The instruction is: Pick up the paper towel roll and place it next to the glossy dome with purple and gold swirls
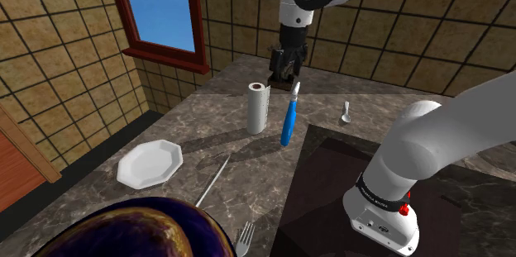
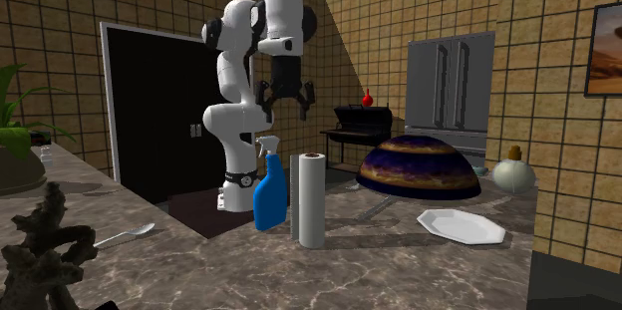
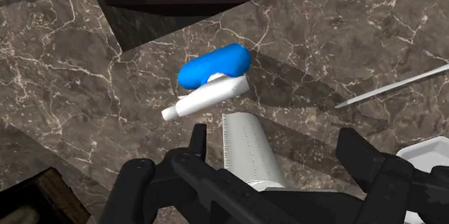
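Paper towel roll (image 1: 257,108) recorded upright on the marbled counter (image 1: 190,127), white, just beside a blue spray bottle (image 1: 289,119) with a white head; contact between the two cannot be made out. The black gripper (image 1: 285,69) is seen hanging above the pair, well clear of the roll's top, and is held wide: in the wrist view the fingers (image 3: 198,143) are spread with the roll (image 3: 248,147) visible between them from above and touched by neither. Nothing is gripped. The glossy dome (image 2: 419,168) (purple and gold swirls, dark overall) is set on the same counter, apart from the roll (image 2: 309,198), on the second exterior view's right; in the shoulder view it (image 1: 124,229) is cut off by the lower edge. A white eight-sided plate (image 1: 149,163) is laid between dome and roll, nearer the dome. A thin pale rod (image 1: 213,179) and a fork (image 1: 245,237) are noted near the plate, and a white spoon (image 1: 346,113) on the far side of the bottle. A red-framed window (image 1: 157,7) is set in the tiled wall. A grey refrigerator (image 2: 449,84) is seen behind the dome.
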### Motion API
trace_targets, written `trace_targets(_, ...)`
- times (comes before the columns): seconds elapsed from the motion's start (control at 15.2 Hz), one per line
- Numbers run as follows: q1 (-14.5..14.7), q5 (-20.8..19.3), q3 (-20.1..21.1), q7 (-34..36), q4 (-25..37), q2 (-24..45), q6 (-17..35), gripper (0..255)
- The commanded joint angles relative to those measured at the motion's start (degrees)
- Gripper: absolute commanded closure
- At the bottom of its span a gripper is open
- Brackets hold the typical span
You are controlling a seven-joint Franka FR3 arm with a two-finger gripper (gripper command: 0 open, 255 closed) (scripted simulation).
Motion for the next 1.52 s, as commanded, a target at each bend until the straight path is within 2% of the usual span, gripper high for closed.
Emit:
trace_targets(0.0, -0.1, -0.6, 0.9, 0.8, 0.8, 3.7, 4.0, 0)
trace_targets(0.59, -1.0, -5.5, 4.3, 5.8, 8.6, 21.2, 17.6, 0)
trace_targets(1.06, -1.2, -6.1, 4.3, 6.2, 5.6, 23.7, 23.2, 0)
trace_targets(1.45, -1.2, -6.2, 4.3, 6.2, 5.4, 24.0, 23.6, 0)
